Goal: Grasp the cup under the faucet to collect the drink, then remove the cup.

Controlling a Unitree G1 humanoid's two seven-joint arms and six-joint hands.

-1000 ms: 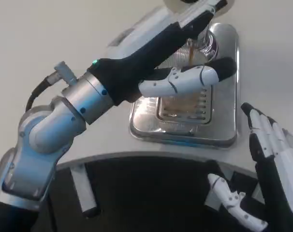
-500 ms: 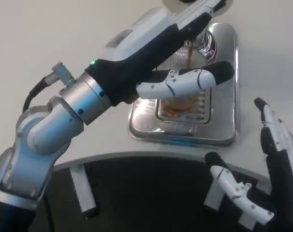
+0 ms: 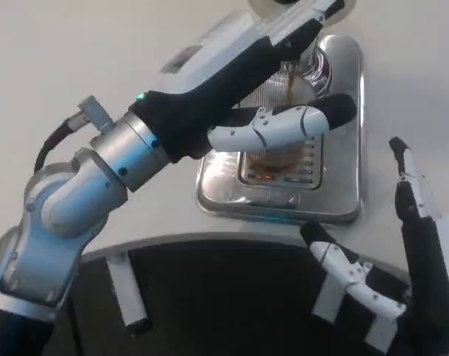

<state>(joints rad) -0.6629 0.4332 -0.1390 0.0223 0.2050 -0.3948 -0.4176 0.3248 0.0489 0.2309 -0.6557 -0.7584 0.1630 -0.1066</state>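
A clear ribbed cup stands on the steel drip tray under the faucet. A thin brown stream falls into it, and brown drink shows at its bottom. My left hand reaches in from the left and hovers open above the cup, hiding most of the cup. My right hand hovers at the lower right beside the tray, fingers spread, holding nothing.
The tray's slotted grille lies around the cup. The dispenser's base sits at the top edge. The white table's curved front edge runs below the tray, with dark space and the robot's body under it.
My right hand has risen slightly and shifted a little, its thumb now further left. My left hand stays above the cup while the drink keeps pouring.
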